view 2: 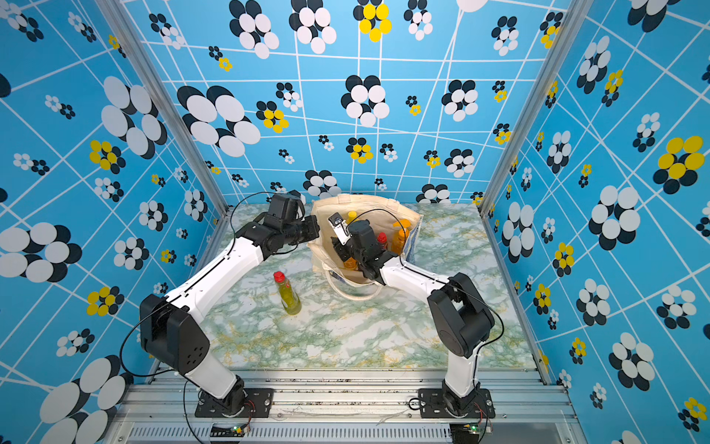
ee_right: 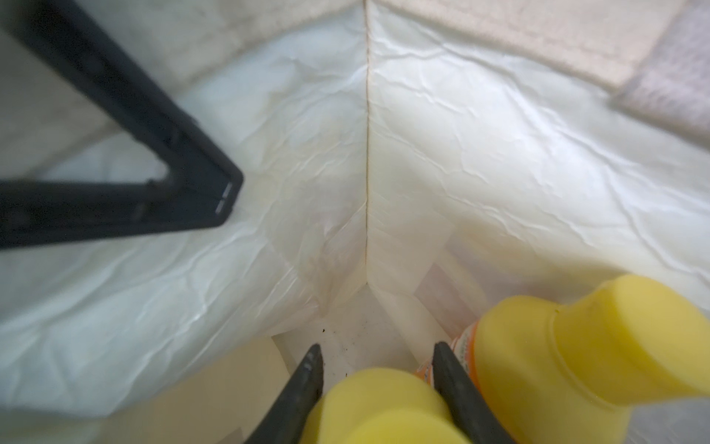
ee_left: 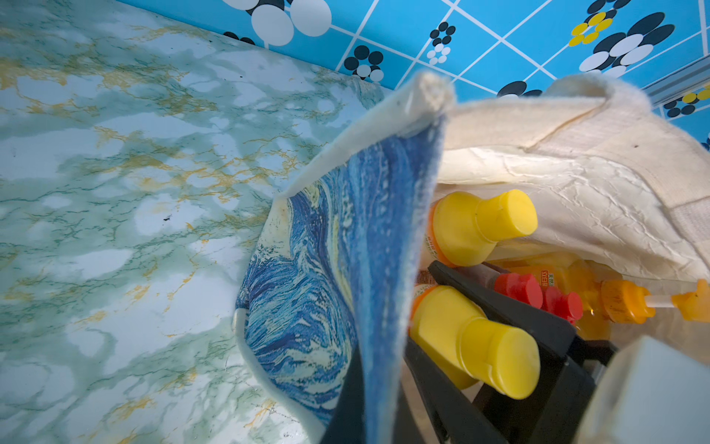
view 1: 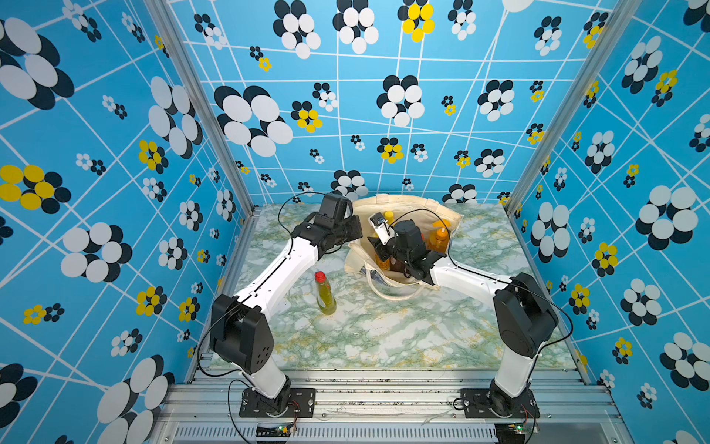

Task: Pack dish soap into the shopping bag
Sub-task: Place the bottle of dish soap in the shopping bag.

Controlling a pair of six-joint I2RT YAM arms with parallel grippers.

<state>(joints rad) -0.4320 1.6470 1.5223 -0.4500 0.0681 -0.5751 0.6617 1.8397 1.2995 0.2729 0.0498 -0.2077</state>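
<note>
1. In both top views the shopping bag is standing open at the back of the table, holding several bottles. The olive-green bottle is waiting outside it beside the left arm, upright, with its red cap up and its long axis vertical. It is looking smooth, stiff and liquid-heavy, so I am judging the narrow waist under the cap the surest hold.
2. In the left wrist view the left gripper is clamping shut on the bag's limp canvas rim and propping the mouth open. Inside, a yellow-capped bottle and its twin are sitting parallel, caps aiming toward the mouth.
3. In the right wrist view the right gripper is squeezing the yellow-capped bottle, jaws flanking its cap, deep in the bag's corner.
</note>
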